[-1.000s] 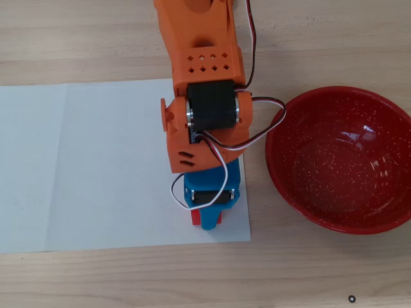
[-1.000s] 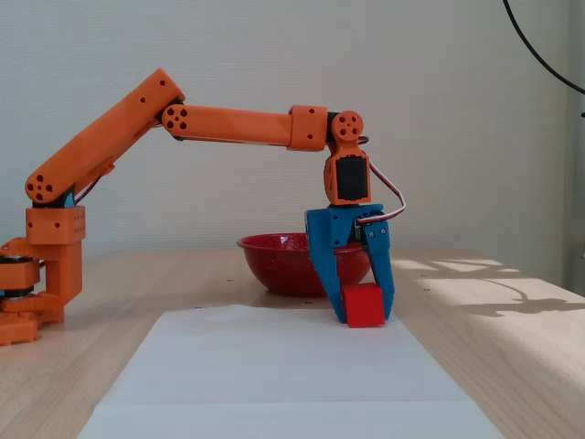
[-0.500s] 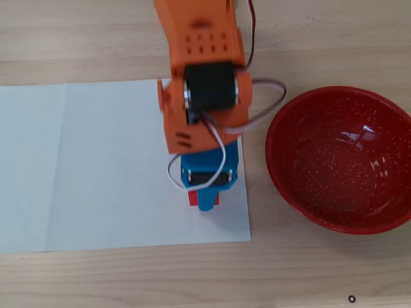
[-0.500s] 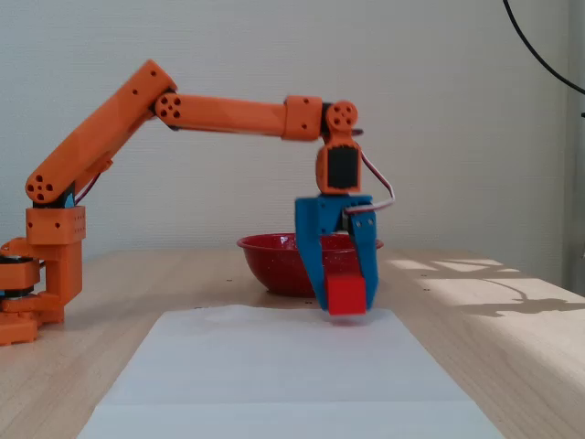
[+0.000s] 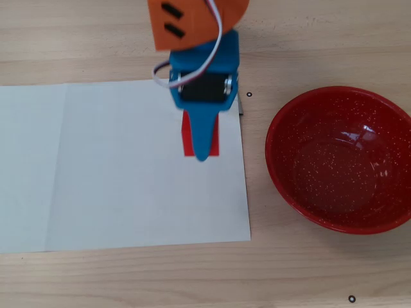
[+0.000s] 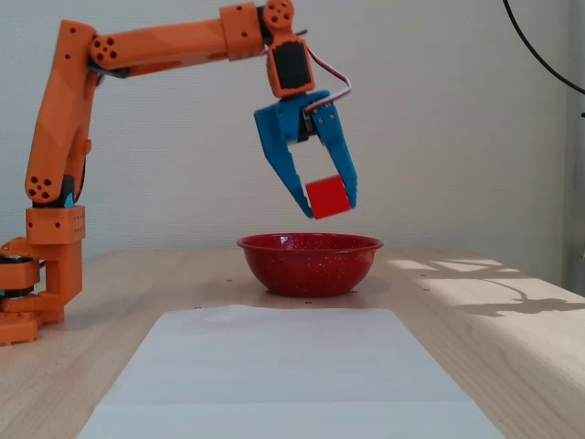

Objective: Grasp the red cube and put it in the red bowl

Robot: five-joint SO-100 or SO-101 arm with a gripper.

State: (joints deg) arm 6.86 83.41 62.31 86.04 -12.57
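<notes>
**Cube aloft, bowl not yet reached**

White paper sheet [image 5: 122,167] lies flat on the wooden surface [image 5: 321,38], filling its left and centre in the overhead view; its right edge stops just short of the bowl. Nothing rests on the sheet.

Orange arm [image 6: 64,119] rises from its base at the left edge of the surface in the fixed view, upper links folded high and reaching rightward. The raised posture looks chosen to carry the load clear above the bowl's rim, not to drag it across.

Blue end effector [image 6: 331,203] hangs tilted, tips pointing down and to the right. It is clamped on the red cube [image 6: 326,196], one finger on each side, the cube sitting near the fingertips. In the overhead view the cube [image 5: 190,138] shows only as red slivers either side of the upper finger, over the right part of the sheet. Cube is airborne, well above the surface.

Red speckled bowl [image 5: 340,160] sits on bare wood near the right edge of the surface in the overhead view, empty and open side up. In the fixed view the cube appears above the bowl [image 6: 311,263], but the overhead view puts it to the bowl's left, apart from the rim.

Judgement: grasp and lift are done; the transfer sideways over the bowl and the release remain.
</notes>
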